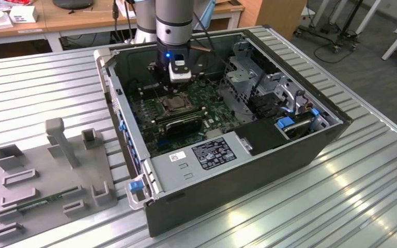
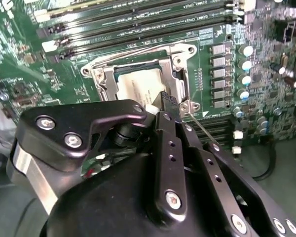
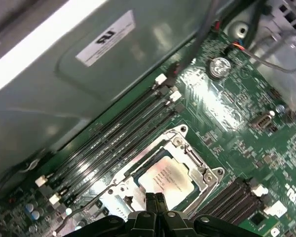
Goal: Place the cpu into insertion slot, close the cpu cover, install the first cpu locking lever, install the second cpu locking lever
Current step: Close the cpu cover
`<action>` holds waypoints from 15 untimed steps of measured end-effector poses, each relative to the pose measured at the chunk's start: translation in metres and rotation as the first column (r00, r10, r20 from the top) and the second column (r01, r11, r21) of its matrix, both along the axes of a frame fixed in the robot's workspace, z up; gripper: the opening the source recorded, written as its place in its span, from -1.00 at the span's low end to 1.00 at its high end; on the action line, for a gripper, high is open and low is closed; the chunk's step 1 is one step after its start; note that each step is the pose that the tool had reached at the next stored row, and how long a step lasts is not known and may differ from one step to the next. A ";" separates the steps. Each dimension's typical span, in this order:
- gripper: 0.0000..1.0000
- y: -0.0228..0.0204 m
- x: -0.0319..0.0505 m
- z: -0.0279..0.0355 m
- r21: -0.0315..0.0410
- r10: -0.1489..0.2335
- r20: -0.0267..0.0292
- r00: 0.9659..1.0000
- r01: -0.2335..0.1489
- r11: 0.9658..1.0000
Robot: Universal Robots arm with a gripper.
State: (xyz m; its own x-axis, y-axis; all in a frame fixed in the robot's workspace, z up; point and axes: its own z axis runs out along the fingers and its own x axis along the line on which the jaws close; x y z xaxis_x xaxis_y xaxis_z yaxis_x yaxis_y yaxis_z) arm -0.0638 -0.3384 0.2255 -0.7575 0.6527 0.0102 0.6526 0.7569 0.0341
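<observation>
A table [image 1: 364, 206] topped with ribbed silver metal slats is seen in the exterior view. A dark computer case [image 1: 254, 170] is laid on its side across the middle of the table, with its open side turned upward. One of its corners is brought near the table's edge at the exterior view's right. A grey plastic tray [image 1: 47, 191] with upright posts and small pockets is set flat on the slats toward the table's corner at the exterior view's lower left. It is placed just beside the case, and bare slats are left around both.
</observation>
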 end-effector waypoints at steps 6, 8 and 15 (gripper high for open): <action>-0.79 0.0000 0.0000 -0.0008 0.000 0.098 0.000 0.995 -0.098 0.995; -0.79 0.0000 0.0000 -0.0012 0.000 0.134 0.000 0.991 -0.134 0.991; -0.79 0.0000 0.0000 -0.0027 0.000 0.259 0.000 0.966 -0.259 0.966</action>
